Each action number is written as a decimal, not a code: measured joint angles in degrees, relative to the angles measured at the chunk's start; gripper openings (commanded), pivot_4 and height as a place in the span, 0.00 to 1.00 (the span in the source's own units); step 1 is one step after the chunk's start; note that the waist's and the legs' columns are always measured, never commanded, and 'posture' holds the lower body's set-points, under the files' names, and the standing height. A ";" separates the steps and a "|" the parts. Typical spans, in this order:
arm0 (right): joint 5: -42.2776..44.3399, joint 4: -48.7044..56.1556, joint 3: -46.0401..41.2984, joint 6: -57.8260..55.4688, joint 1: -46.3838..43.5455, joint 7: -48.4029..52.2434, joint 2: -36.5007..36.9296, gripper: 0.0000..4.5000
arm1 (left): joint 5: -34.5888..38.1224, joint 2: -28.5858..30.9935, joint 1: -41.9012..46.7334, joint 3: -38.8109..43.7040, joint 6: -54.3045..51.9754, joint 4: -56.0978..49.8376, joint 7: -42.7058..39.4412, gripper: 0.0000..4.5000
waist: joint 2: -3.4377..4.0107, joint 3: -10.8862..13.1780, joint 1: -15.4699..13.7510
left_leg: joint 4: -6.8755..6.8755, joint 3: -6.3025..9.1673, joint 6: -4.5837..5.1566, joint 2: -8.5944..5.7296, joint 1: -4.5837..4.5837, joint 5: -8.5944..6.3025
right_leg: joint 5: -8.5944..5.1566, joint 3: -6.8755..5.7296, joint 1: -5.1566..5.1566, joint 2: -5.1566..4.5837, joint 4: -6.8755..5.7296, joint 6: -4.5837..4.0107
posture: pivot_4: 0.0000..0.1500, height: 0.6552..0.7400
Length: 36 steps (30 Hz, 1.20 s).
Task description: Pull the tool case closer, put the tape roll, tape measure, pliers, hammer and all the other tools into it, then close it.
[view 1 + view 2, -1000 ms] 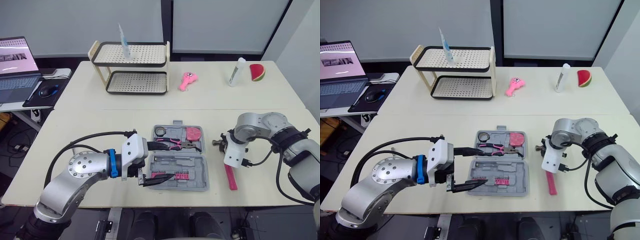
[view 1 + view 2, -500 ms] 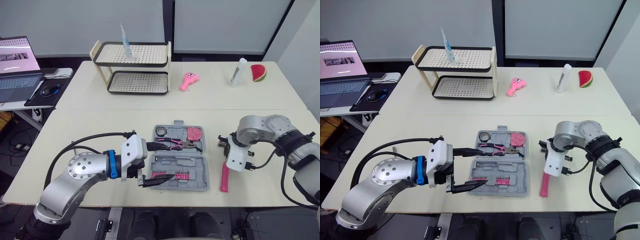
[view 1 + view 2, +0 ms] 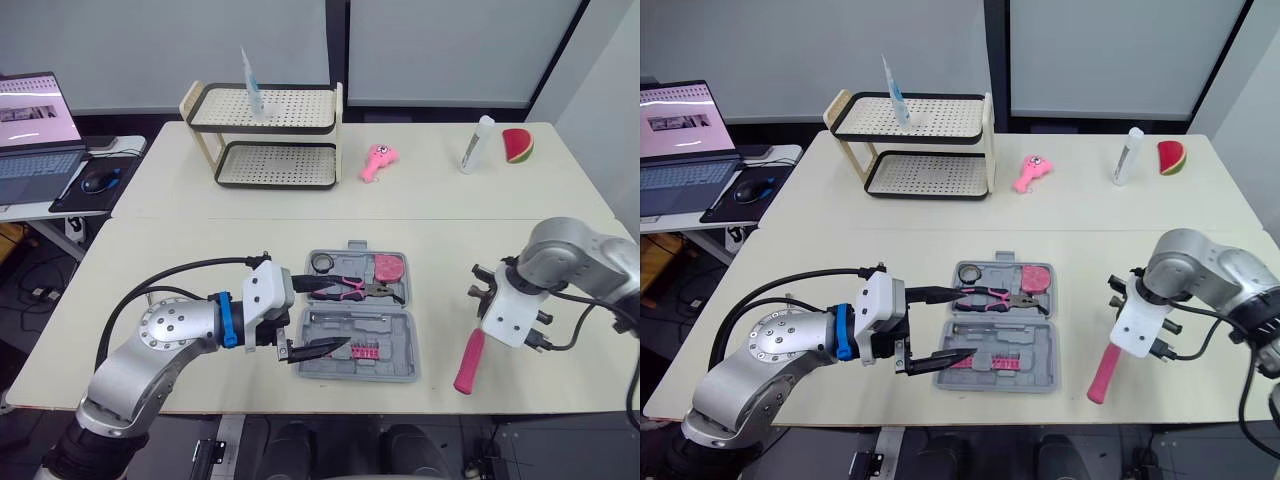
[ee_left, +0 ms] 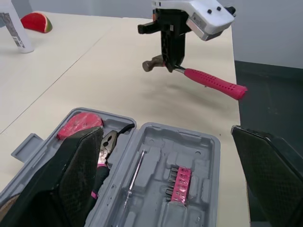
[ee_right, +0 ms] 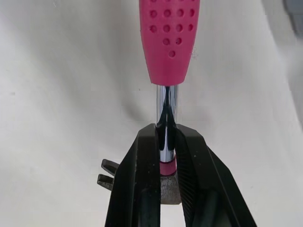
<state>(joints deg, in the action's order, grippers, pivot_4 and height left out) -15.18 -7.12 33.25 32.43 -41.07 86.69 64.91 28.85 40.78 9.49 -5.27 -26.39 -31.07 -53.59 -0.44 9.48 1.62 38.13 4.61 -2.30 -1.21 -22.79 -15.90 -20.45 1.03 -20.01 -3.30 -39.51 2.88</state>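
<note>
1. Lower left: your left gripper (image 3: 333, 317) hangs over the left side of the case, fingers spread wide and holding nothing.
2. Lower centre: the tool case (image 3: 408, 345) lies open. The tape roll (image 3: 321, 262), the pliers (image 3: 350, 288) and a pink item that reads as the tape measure (image 3: 387, 268) sit in its far half.
3. Lower right: your right gripper (image 5: 165, 137) pinches the hammer (image 3: 467, 362) on its steel shaft beside the head, well apart from the case. As a judgement, what is left is to stow the hammer and close the case.

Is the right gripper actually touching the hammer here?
Touching. The right wrist view shows the right gripper clamped on the hammer, its fingers pressing both sides of the chrome shaft.
</note>
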 measured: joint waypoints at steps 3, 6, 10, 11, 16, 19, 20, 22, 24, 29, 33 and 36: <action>4.37 7.01 -5.62 -9.94 6.92 0.34 4.76 0.05 | -0.07 0.17 0.22 0.30 0.90 1.11 -0.92 1.00 | 0.00 0.00 -0.11 | 0.00 0.00 0.05 -0.02 0.01 -0.03 | 0.00 0.00 0.02 -0.03 0.02 0.00 | 1.00 0.87; 8.44 11.91 -13.86 -30.01 17.92 -3.84 5.88 0.05 | -0.13 0.50 0.52 0.67 2.20 2.62 -2.27 1.00 | -0.05 -0.03 -0.20 | 0.02 0.07 0.19 -0.02 0.01 -0.11 | 0.00 -0.01 0.07 -0.03 0.02 0.00 | 1.00 0.87; 15.33 16.12 -22.46 -56.53 28.34 -9.26 3.45 0.05 | -1.12 1.24 1.01 0.53 3.97 3.92 -4.60 1.00 | -0.02 -0.03 -0.30 | 0.00 0.00 0.20 -0.04 0.00 -0.11 | 0.00 0.00 0.04 -0.03 -0.02 0.00 | 1.00 0.87; 17.21 16.99 -24.66 -62.74 29.96 -10.49 2.65 0.05 | -1.29 1.23 1.12 0.47 4.41 4.23 -4.88 1.00 | -0.03 -0.03 -0.22 | 0.00 0.01 0.21 -0.04 0.01 -0.11 | 0.00 0.00 0.04 -0.03 -0.02 0.00 | 1.00 0.87; 22.35 18.67 -31.20 -82.14 32.10 -17.67 -1.97 0.05 | -2.01 1.16 2.49 -0.75 4.94 4.72 -6.25 1.00 | -0.03 -0.02 -0.14 | 0.00 0.02 0.24 -0.05 0.01 -0.14 | 0.00 0.00 0.06 -0.01 -0.01 0.00 | 1.00 0.87; 24.44 19.14 -32.96 -93.28 32.18 -23.16 -5.84 0.05 | -2.24 1.15 2.85 -1.63 5.33 4.72 -7.23 1.00 | -0.03 -0.02 -0.14 | -0.01 0.02 0.25 -0.06 -0.02 -0.14 | 0.00 -0.01 0.05 -0.01 0.02 0.00 | 1.00 0.87; 25.39 19.51 -33.51 -96.87 32.07 -24.81 -7.26 0.05 | -2.24 1.15 2.97 -1.78 5.33 4.72 -7.36 1.00 | -0.03 -0.02 -0.13 | -0.01 0.03 0.25 -0.05 -0.02 -0.14 | 0.00 -0.01 0.05 -0.01 0.01 0.00 | 1.00 0.87; 27.10 20.56 -33.79 -102.77 31.35 -27.15 -9.15 0.05 | -2.23 1.15 3.26 -1.87 5.32 4.72 -7.74 1.00 | -0.03 -0.03 -0.09 | -0.01 0.01 0.25 -0.05 0.00 -0.14 | 0.00 0.00 0.04 0.00 -0.01 0.00 | 1.00 0.87; 28.90 22.17 -34.19 -109.09 29.62 -30.07 -11.82 0.05 | -2.23 1.15 3.64 -2.08 5.32 4.70 -8.24 1.00 | -0.03 -0.02 -0.03 | -0.01 0.02 0.25 -0.04 0.00 -0.14 | 0.00 -0.01 0.03 0.01 -0.01 0.00 | 1.00 0.87; 30.30 22.36 -34.24 -117.22 24.13 -38.01 -19.57 0.05 | -2.32 1.04 3.76 -2.83 5.26 4.69 -8.37 1.00 | -0.06 -0.01 0.05 | 0.00 0.01 0.25 -0.05 -0.01 -0.14 | 0.00 0.00 0.03 0.01 -0.01 0.00 | 1.00 0.87; 29.37 18.26 -33.91 -118.86 17.34 -46.20 -27.54 0.05 | -2.71 0.39 4.63 -3.72 5.40 4.75 -8.37 1.00 | -0.05 -0.02 0.17 | -0.03 0.01 0.24 -0.05 -0.03 -0.13 | 0.00 0.01 -0.07 0.03 -0.09 0.00 | 1.00 0.87; 29.05 15.21 -33.61 -118.21 15.31 -50.39 -30.16 0.05 | -3.20 0.36 4.64 -3.78 5.52 5.00 -8.35 1.00 | -0.06 -0.02 -0.03 | -0.03 0.01 0.11 -0.08 -0.10 -0.06 | 0.00 -0.01 -0.09 0.01 -0.03 0.00 | 1.00 0.87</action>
<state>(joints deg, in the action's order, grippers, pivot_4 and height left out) 13.87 8.08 -0.36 -85.77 -25.76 36.29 34.75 25.65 41.14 14.13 -9.05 -20.87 -26.07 -61.94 -0.49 9.46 1.58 38.11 4.62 -2.20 -1.28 -22.89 -15.95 -20.45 1.02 -20.10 -3.29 -39.54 2.88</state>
